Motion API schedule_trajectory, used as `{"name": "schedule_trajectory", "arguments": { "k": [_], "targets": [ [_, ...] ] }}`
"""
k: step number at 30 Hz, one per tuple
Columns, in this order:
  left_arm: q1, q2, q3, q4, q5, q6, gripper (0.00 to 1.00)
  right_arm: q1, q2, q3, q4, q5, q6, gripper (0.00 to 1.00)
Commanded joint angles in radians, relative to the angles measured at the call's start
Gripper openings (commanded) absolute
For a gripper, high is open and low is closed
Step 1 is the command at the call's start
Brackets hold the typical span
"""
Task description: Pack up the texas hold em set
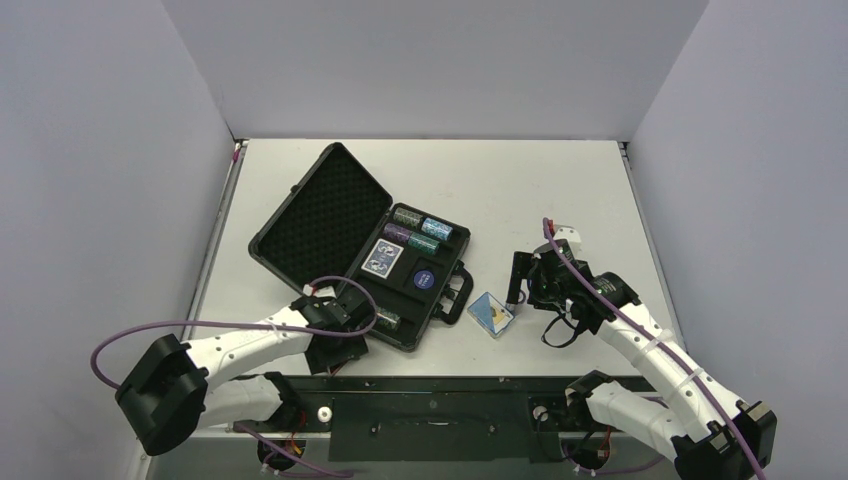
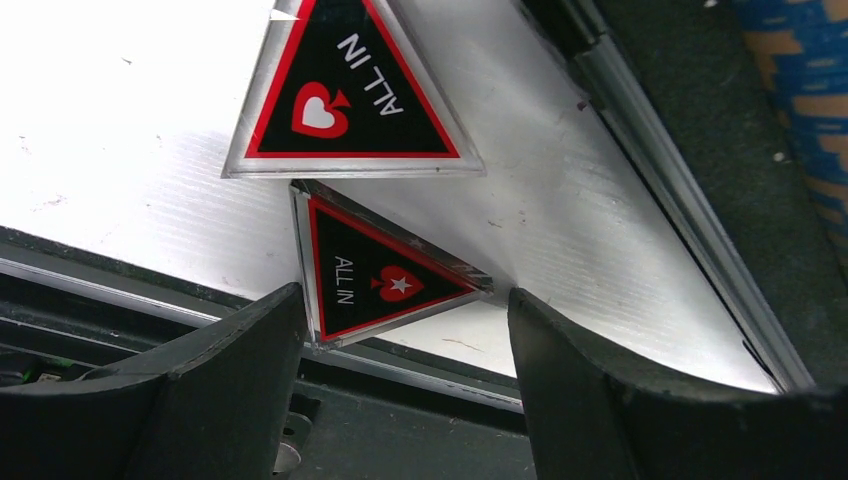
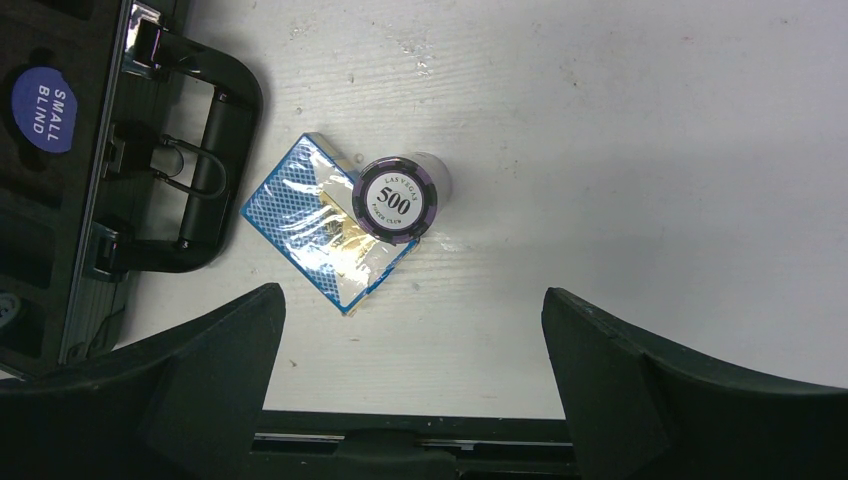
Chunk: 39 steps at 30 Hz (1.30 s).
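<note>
Your left jaws stood apart at the bottom of the left wrist view, either side of the lower triangle (image 2: 375, 280). One finger met its left edge and a sliver of bench (image 1: 540, 190) showed before the other, so you could not tell whether they gripped it. Your right jaws were spread wide at the bottom of the right wrist view, with nothing between them.

The briefcase (image 1: 408, 305) lay open at the centre of the top view, its lid (image 1: 325, 210) thrown back toward the upper left and lined with dimpled black foam. In the base sat four glittery chip rolls (image 1: 425, 243) in two pairs. Below them were a blue patterned card deck (image 1: 381, 258) and a round blue button (image 1: 424, 277) marked SMALL BLIND. One more roll (image 1: 388, 320) sat at the lower edge. The black handle (image 1: 455, 295) stuck out to the right.

Right of the handle, on the bench, a second blue deck (image 3: 320, 235) lay in glossy wrap. A chip roll (image 3: 397, 200) stood upright against its upper right edge, a 500 chip on top.

Both triangles were black with red borders and clear rims, and both read ALL IN. The upper triangle (image 2: 350, 90) had its lower edge touching a corner of the lower one.
</note>
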Motion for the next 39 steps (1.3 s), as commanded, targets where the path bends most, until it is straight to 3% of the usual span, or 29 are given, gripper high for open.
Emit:
{"name": "schedule_trajectory", "arguments": {
  "k": [1,19,39],
  "targets": [
    [-0.007,0.035,0.039,0.037,-0.020,0.032,0.70,-0.008,-0.009,0.026,0.001,0.019,0.001,0.96],
    [0.010,-0.015,0.007,0.042,-0.073,0.113,0.74,-0.008,0.009,0.032,0.005,0.008,-0.002,0.96],
    [0.031,-0.025,-0.030,0.090,-0.055,0.124,0.56,-0.007,0.020,0.036,0.008,0.006,0.008,0.96]
  ]
}}
